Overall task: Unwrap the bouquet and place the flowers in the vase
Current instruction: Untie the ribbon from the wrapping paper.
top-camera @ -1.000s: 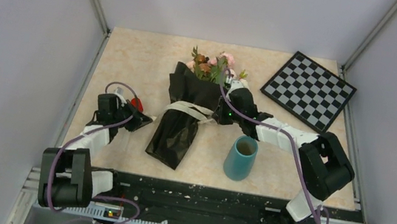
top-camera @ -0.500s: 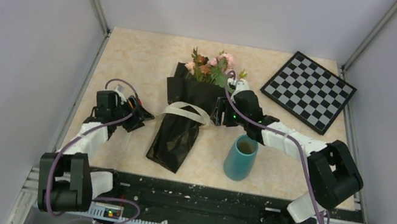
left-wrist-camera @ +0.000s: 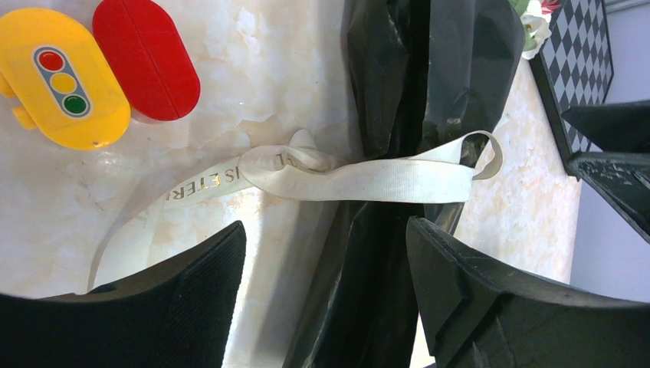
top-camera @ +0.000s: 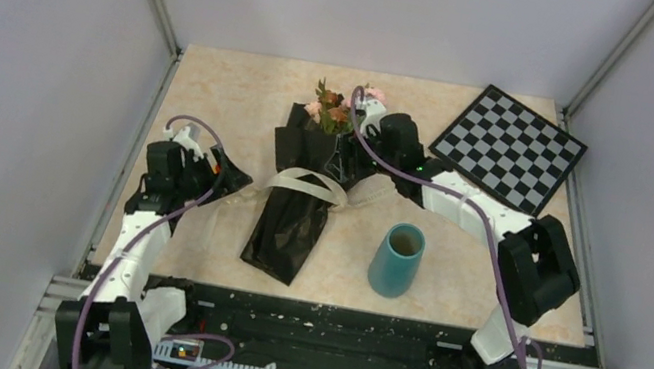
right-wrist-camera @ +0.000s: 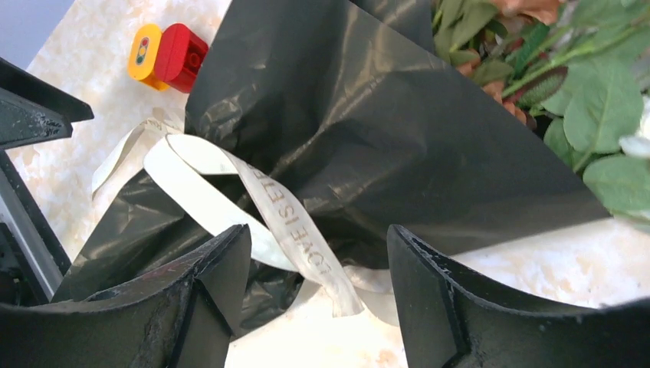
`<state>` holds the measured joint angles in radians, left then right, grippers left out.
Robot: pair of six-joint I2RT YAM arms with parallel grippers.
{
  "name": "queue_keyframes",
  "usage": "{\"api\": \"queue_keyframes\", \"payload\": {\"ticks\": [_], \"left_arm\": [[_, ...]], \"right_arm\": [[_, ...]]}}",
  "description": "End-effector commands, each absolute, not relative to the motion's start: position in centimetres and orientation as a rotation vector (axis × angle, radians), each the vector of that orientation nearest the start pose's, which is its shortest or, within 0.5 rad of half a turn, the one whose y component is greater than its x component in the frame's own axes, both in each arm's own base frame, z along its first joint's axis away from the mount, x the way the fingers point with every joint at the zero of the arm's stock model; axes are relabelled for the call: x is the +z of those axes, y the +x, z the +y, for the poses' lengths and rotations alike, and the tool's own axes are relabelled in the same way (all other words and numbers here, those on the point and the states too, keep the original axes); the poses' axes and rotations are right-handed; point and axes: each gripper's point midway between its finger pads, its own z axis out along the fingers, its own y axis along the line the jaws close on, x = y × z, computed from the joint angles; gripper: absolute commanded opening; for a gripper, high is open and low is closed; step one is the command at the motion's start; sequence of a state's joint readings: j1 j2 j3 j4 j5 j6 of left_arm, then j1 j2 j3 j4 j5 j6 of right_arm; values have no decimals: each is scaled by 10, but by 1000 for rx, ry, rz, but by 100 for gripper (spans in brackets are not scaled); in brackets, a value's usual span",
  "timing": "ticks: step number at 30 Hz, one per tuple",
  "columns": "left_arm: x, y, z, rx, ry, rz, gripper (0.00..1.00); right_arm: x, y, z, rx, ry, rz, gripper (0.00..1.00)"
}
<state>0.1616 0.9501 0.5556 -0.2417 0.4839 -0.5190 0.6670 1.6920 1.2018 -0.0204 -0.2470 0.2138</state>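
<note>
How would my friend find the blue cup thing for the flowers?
Look at the marbled beige tabletop, near its front edge. Right of the glossy black paper bouquet stands the small teal-blue cylindrical vase, the only upright, open-topped thing there.

vase (top-camera: 396,260) right of bouquet (top-camera: 293,209), checkerboard (top-camera: 509,149) behind

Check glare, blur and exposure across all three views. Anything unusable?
Top external: even soft light, faint shadows, sharp. Left wrist: pale table runs bright, nearly washed out; ribbon lettering readable; fingers dark. Right wrist: black paper shows mild sheen, no hard glare; leaves at the right edge slightly soft.
</note>
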Motion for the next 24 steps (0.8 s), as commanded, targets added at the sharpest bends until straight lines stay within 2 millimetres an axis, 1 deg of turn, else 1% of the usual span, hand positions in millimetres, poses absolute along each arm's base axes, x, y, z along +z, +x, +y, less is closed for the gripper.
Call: {"api": "queue_keyframes", "payload": {"ticks": [1,6,12,15,20,22,24], "left_arm": [[144,283,-61,-751,-387,2126,80],[151,283,-63,-764,-369,2113,80],[150,284,-61,-755,-383,2116,80],[147,283,-61,-758,-391,2125,79],[142,280,-63,-761,-392,2136,75],[142,279,-63,-760,-382,2134,74],[142,279,-62,-750,-384,2130,74]], "right_arm": [[172,355,368,803,-777,2017,66],[162,354,393,798,-876,2032,61],[145,351,417,789,-948,2053,61],[138,353,426,791,-965,2055,58],[129,359,432,779,-965,2064,47],[132,360,432,777,-962,2058,38],[135,360,430,765,-946,2050,23]]}}
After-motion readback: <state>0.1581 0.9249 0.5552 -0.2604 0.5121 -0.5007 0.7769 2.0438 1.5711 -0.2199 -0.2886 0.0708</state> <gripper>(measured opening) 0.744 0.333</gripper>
